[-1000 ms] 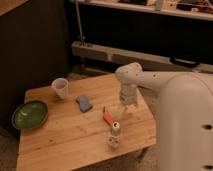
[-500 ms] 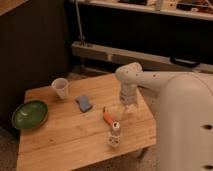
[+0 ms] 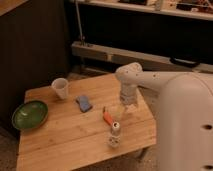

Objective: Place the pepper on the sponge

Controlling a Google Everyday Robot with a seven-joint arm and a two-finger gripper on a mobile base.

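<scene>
The pepper (image 3: 107,117) is a slim orange-red piece lying on the wooden table (image 3: 65,140), right of centre. The blue-grey sponge (image 3: 84,103) lies flat a short way to its left, toward the back, apart from it. My gripper (image 3: 120,111) hangs below the white arm's wrist (image 3: 128,95), just right of the pepper and slightly above the tabletop. I see nothing held in it.
A white cup (image 3: 60,88) stands at the table's back left. A green bowl (image 3: 29,115) sits near the left edge. A small white bottle stands close in front of the pepper, near the front right edge.
</scene>
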